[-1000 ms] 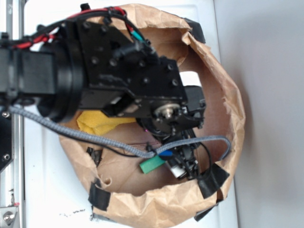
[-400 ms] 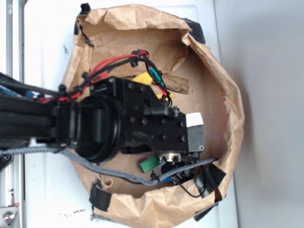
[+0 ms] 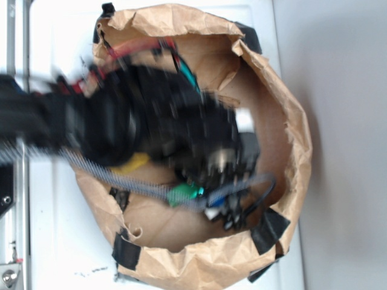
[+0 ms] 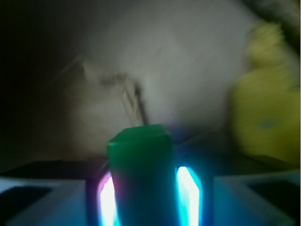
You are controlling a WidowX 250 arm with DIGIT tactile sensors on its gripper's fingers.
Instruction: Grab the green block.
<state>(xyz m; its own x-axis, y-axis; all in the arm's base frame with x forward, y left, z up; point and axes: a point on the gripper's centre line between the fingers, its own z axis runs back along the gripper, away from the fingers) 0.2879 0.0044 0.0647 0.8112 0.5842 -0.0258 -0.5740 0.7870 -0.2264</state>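
Since 0.4 s ago the arm [image 3: 121, 121] has swung up and left in the exterior view and is now smeared by motion blur; the yellow cloth [image 3: 134, 162] shows again below its body, and the green block [image 3: 181, 194] sits a little left of its former spot, still beside the gripper [image 3: 225, 208].

Wrist view: green block [image 4: 143, 181] stands between the two gripper fingers, one glowing pink-white finger pad [image 4: 107, 200] on its left face, one cyan-white pad on its right. Both pads appear to touch the block's sides, so the gripper is pinching the green block. Long axis runs straight away from the camera, along the fingers; the free end face points out toward the paper beyond. Faces smooth and flat, edges slightly rounded, colour saturated green, cross-section roughly square.

Exterior view: block appears as a short green bar, long axis roughly left–right, low inside the paper bag [image 3: 290, 121]. Whether it is lifted clear of the paper cannot be told.

Bag: crumpled brown kraft paper, rim rolled and wrinkled, fixed with black tape tabs [image 3: 269, 231]. It lies on a white worktop [image 3: 54, 241]. Cloth soft, yellow, blurred in the wrist view [image 4: 268, 113].
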